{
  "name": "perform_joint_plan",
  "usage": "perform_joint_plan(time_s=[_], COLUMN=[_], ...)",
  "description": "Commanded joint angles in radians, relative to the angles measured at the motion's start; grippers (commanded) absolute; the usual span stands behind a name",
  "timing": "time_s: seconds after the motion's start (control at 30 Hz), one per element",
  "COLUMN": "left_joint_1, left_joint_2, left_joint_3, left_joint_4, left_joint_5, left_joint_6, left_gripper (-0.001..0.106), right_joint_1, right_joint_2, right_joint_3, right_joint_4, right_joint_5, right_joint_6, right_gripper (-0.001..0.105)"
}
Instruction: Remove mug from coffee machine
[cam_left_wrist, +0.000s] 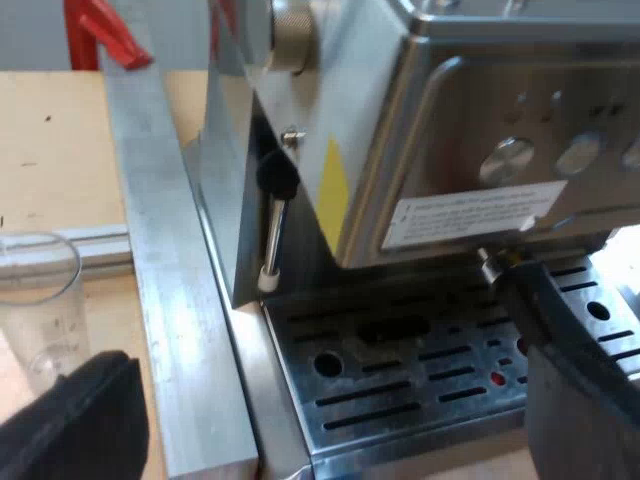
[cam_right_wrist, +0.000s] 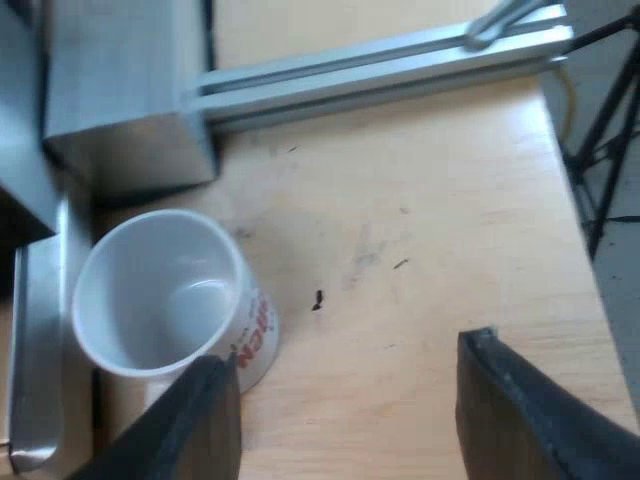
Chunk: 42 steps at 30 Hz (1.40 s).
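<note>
A white mug (cam_right_wrist: 165, 295) with red lettering stands upright and empty on the wooden table (cam_right_wrist: 420, 240), close beside the espresso machine's metal base (cam_right_wrist: 35, 350). My right gripper (cam_right_wrist: 345, 352) is open above the table. One of its fingers (cam_right_wrist: 205, 420) is at the mug's outer wall, while the other hangs over bare wood, so the mug is not between them. My left gripper (cam_left_wrist: 315, 330) is open wide over the slotted drip tray (cam_left_wrist: 400, 375) of the espresso machine (cam_left_wrist: 480, 130).
The steam wand (cam_left_wrist: 274, 235) hangs at the machine's side. A measuring glass (cam_left_wrist: 38, 300) stands on the wood beyond an aluminium rail (cam_left_wrist: 175, 300). Another rail (cam_right_wrist: 380, 65) crosses the table past the mug. The table edge (cam_right_wrist: 590, 270) is near, with black stand legs beyond.
</note>
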<state>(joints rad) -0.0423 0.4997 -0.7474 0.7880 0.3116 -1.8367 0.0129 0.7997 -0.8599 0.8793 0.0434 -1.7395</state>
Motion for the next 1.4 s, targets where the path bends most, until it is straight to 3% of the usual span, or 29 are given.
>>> perform_joint_plan(time_s=[0.03,0.23,0.5,0.73,0.9,1.4], left_joint_1=[-0.001,-0.001,-0.001,-0.001,-0.001,-0.001], left_joint_2=[-0.006,-0.058,-0.2,-0.317,-0.372,-0.516], left_joint_3=[-0.006,-0.006,-0.006,-0.006,-0.006,-0.006], left_joint_4=[0.007,0.031,0.095,0.152,0.199,0.297], left_joint_5=[-0.012,-0.012,-0.018,-0.16,-0.301,-0.301], left_joint_6=[0.008,0.032,0.07,0.073,0.073,0.079], left_gripper=[0.078,0.078,0.078,0.078,0.078,0.078], right_joint_1=[-0.034,-0.045,-0.045,-0.045,-0.045,-0.045], right_joint_2=[-0.025,-0.113,-0.291,-0.451,-0.551,-0.835], right_joint_3=[-0.008,-0.008,-0.008,-0.008,-0.005,0.144], right_joint_4=[0.002,0.018,0.023,0.023,0.045,0.093], right_joint_5=[0.004,0.004,0.004,0.004,0.004,0.004], right_joint_6=[-0.039,-0.126,-0.122,-0.122,-0.122,-0.12], right_gripper=[0.05,0.05,0.05,0.05,0.05,0.05])
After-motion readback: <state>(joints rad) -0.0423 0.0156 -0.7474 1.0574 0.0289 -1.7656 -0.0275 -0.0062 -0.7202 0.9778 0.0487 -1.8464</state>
